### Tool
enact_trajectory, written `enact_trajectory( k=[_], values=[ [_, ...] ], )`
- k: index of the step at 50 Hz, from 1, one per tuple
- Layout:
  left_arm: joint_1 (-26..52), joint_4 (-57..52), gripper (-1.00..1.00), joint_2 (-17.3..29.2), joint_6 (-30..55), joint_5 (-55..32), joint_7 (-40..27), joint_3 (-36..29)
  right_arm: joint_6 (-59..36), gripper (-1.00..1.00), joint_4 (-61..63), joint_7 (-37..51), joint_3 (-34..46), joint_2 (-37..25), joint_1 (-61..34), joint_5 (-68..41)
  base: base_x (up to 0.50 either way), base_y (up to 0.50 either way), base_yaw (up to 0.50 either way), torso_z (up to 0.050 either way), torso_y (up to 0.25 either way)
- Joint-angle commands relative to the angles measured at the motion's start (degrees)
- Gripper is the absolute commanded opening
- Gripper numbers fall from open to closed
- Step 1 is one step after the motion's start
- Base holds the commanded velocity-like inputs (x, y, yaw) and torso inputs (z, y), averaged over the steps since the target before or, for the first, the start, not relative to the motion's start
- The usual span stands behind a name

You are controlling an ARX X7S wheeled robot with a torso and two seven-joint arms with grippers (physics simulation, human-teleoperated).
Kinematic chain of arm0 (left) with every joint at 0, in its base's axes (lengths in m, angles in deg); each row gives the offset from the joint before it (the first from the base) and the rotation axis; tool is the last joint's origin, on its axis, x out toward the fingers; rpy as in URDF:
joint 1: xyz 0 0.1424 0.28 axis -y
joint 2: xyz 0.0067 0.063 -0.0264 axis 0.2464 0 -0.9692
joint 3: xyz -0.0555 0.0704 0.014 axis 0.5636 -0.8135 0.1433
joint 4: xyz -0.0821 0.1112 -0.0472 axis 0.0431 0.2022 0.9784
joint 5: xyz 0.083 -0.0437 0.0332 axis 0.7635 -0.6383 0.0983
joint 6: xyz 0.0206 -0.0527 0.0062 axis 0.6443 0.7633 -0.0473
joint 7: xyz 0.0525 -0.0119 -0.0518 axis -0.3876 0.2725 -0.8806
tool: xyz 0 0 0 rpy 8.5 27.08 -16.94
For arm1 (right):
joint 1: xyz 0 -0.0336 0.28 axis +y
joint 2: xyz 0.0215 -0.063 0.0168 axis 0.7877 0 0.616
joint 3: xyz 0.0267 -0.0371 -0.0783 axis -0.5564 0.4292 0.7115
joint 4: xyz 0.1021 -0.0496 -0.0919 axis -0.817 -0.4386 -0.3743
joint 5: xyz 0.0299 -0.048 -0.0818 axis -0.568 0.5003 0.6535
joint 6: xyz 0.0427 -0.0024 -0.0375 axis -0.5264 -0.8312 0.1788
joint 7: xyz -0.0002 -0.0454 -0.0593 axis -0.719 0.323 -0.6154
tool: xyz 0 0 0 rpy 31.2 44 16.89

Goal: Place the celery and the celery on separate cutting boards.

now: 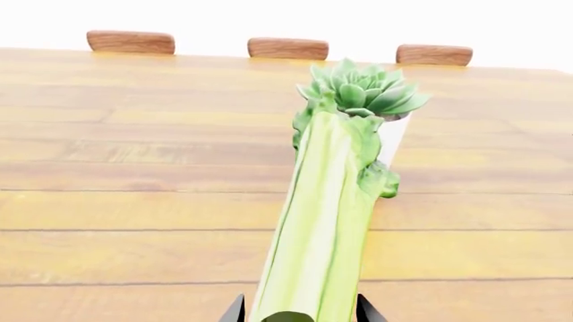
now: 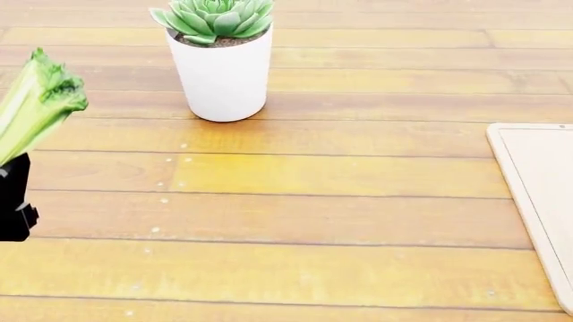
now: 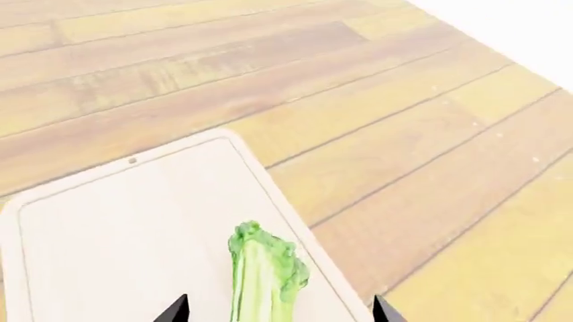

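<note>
My left gripper (image 1: 300, 312) is shut on one celery (image 1: 323, 221), a pale green ribbed bunch with its leafy top pointing away from the jaws. In the head view this celery (image 2: 36, 100) is held tilted above the wooden table at the far left, over the black gripper (image 2: 13, 194). The other celery (image 3: 264, 275) lies on the pale off-white cutting board (image 3: 117, 228), near the board's edge. My right gripper (image 3: 279, 312) is open over it, with a gap on each side of the stalk.
A spiky succulent in a white pot (image 2: 222, 74) stands on the table at the back, just beyond the held celery's tip (image 1: 363, 90). The pale board's rim (image 2: 541, 194) shows at the head view's right edge. Three wooden chair backs (image 1: 286, 48) line the table's far edge.
</note>
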Motion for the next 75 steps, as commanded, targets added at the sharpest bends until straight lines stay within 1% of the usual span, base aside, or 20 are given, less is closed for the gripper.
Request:
enact_trajectory(
  k=[1,3,4,5,6,8,9,10,13,17,24,26,28,34,38,43,49,64,67,75],
  values=[
    [1.5,0.2,-1.0,0.5,-0.6,-1.2,-1.0,-0.1,7.0,1.0,0.0,-3.4,2.8,-0.4,-8.3,0.1,0.0,0.0,0.0,0.0,0.0],
    [1.8,0.7,-1.0,1.2,-0.7,-1.3,-1.0,0.3,9.4,1.0,1.9,-4.4,1.0,-0.7,-8.3,-1.7,0.0,0.0,0.0,0.0,0.0],
    [1.9,0.8,-1.0,1.1,-0.7,-1.2,-0.9,0.3,8.4,1.0,4.0,-4.7,0.7,-0.9,-7.5,-2.1,0.0,0.0,0.0,0.0,0.0],
    [2.1,1.2,-1.0,1.2,-0.2,-0.4,-0.3,-0.6,5.3,1.0,12.6,-4.8,-2.0,-1.3,-3.6,-4.5,0.0,0.0,0.0,0.0,0.0],
    [2.6,1.5,-1.0,1.4,0.0,-0.3,0.0,-0.8,1.8,1.0,20.7,-5.2,-2.8,-1.6,0.2,-5.5,0.0,0.0,0.0,0.0,0.0],
    [4.1,2.3,-1.0,1.4,0.2,-0.6,-0.2,-1.2,-1.9,1.0,30.5,-6.2,-4.7,-1.8,4.3,-7.7,0.0,0.0,0.0,0.0,0.0],
    [4.7,2.6,-1.0,1.2,0.1,-0.5,-0.4,-1.5,-3.1,1.0,32.8,-6.1,-6.1,-1.7,5.1,-8.8,0.0,0.0,0.0,0.0,0.0],
    [5.5,2.9,-1.0,1.5,0.3,-0.9,-0.4,-1.5,-3.6,1.0,36.9,-8.4,-6.1,-1.9,6.5,-10.1,0.0,0.0,0.0,0.0,0.0],
    [6.7,3.5,-1.0,1.4,0.3,-0.3,-0.1,-2.1,-7.8,1.0,42.0,-9.0,-6.3,-1.9,7.6,-11.2,0.0,0.0,0.0,0.0,0.0],
    [6.5,3.6,-1.0,1.2,-0.3,0.9,0.9,-2.2,-8.8,1.0,47.9,-11.3,-6.3,-1.6,7.9,-13.1,0.0,0.0,0.0,0.0,0.0],
    [6.1,3.5,-1.0,1.4,-1.1,1.5,1.8,-1.8,-10.6,1.0,52.5,-11.7,-6.5,-0.6,9.7,-14.3,0.0,0.0,0.0,0.0,0.0],
    [6.4,3.5,-1.0,1.9,-0.9,1.1,1.7,-1.7,-12.6,1.0,53.5,-13.7,-4.4,-1.0,10.4,-14.7,0.0,0.0,0.0,0.0,0.0],
    [6.6,3.6,-1.0,2.1,-0.8,1.3,1.7,-1.9,-13.4,1.0,54.2,-13.5,-4.9,-0.7,10.8,-15.1,0.0,0.02,0.0,0.0,0.0],
    [6.2,3.5,-1.0,3.2,-0.7,0.7,1.6,-1.6,-15.0,1.0,55.3,-14.6,-4.2,-0.9,10.9,-15.8,0.0,0.5,0.0,0.0,0.002],
    [5.8,3.4,-1.0,2.9,-0.9,1.4,1.8,-2.1,-17.2,1.0,57.5,-15.1,-4.3,-0.7,11.2,-16.8,0.0,0.5,0.0,0.0,0.0],
    [6.3,3.4,-1.0,4.2,-0.6,0.0,1.3,-1.6,-18.4,1.0,58.2,-15.1,-3.9,-0.4,10.7,-17.1,0.0,0.5,0.0,0.0,0.0],
    [6.4,3.5,-1.0,4.1,-0.7,0.2,1.2,-2.1,-19.4,1.0,58.5,-15.2,-3.3,-0.2,9.7,-17.3,0.0,0.5,0.0,0.0,0.0],
    [7.4,3.7,-1.0,4.7,-0.7,-0.8,0.5,-2.6,-22.6,1.0,61.9,-13.9,-6.0,-1.5,11.5,-18.1,0.0,0.5,0.0,0.001,0.001],
    [7.9,3.9,-1.0,4.1,-0.9,-0.2,0.4,-3.3,-22.9,1.0,62.5,-13.9,-6.0,-1.8,12.2,-18.2,0.0,0.5,0.0,0.0,0.0],
    [6.0,3.5,-1.0,4.2,-1.9,0.7,1.4,-2.8,-22.9,1.0,62.0,-13.9,-5.5,-1.6,12.1,-18.2,0.0,0.5,0.0,0.0,0.0]
  ],
)
